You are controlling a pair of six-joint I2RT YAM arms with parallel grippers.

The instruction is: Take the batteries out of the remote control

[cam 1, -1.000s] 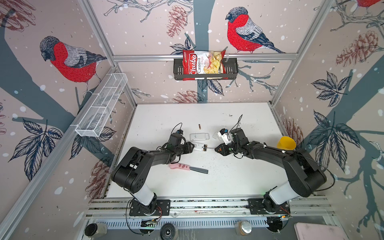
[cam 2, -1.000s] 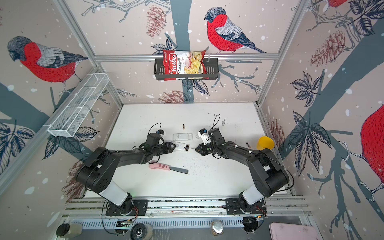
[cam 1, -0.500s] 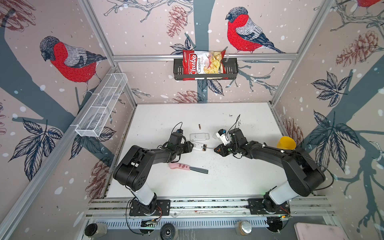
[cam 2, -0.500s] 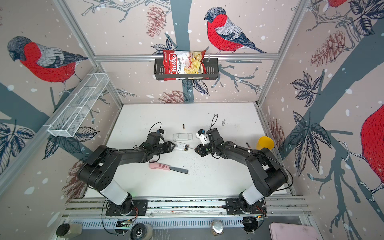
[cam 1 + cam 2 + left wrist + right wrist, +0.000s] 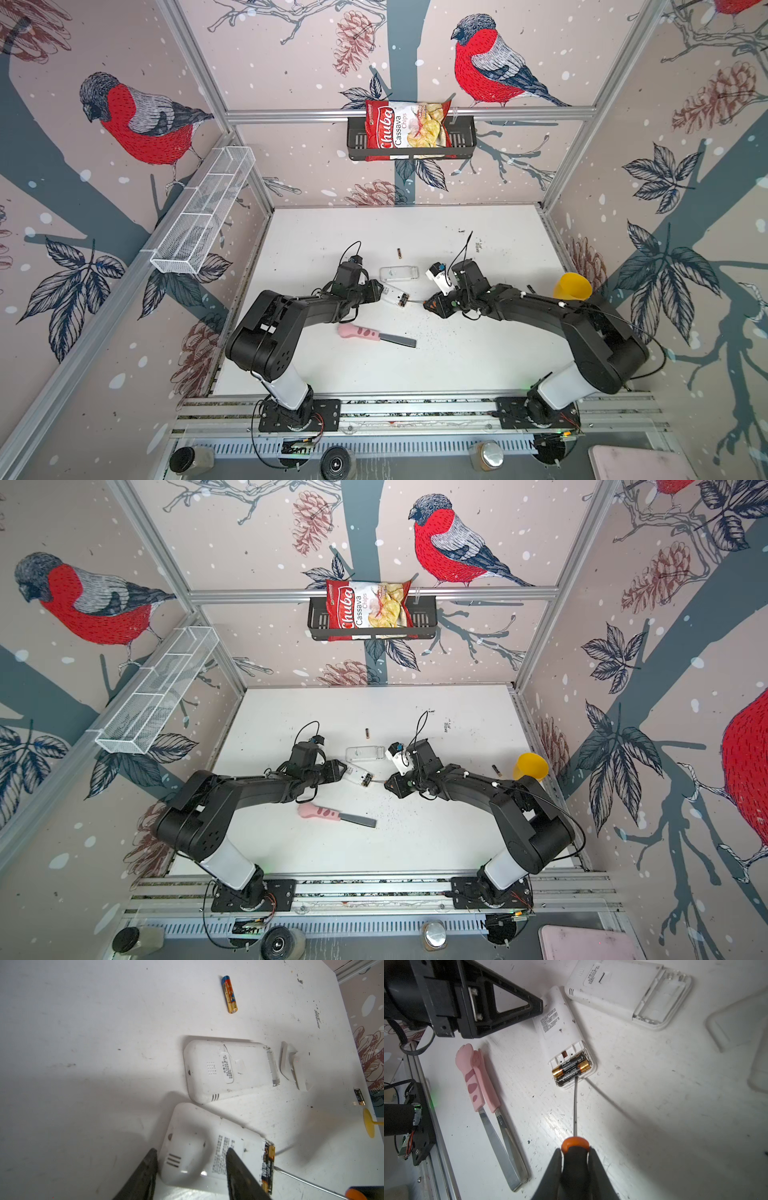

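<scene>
Two batteries: lie side by side in the open bay at one end of the remote control. The remote lies back-up on the table, between the two arms.
Fit in the bay: both cells sit low between the bay walls. Their gold ends seem to face opposite ways, and the contacts are hidden.
Right fingers: closed on the black handle of the screwdriver. Its thin shaft reaches the nearer battery at the bay's outer edge.
Left fingers: stand part-way apart around the remote's closed end, one tip against its side by the printed label. I cannot tell whether they clamp it or only brace it.
Weight and feel: judged light, rigid and smooth-skinned. They are round, so they should roll once free. They look hardy, though a slipping blade could scar the wrap or the thin bay wall.
Where to take hold: probably lever the nearer cell up at one end. Once it is raised, pinch across the middle of the barrel.
Remote's handling: light hard plastic, likely to skate on the smooth table under a push, so it needs holding at the closed end.
Already out: a loose battery lies beyond a second remote whose bay is empty. That remote's cover lies just beside it. Another dark cell lies near the yellow cup.
Unused: pink tweezers lie near the remote control, apart from it.
</scene>
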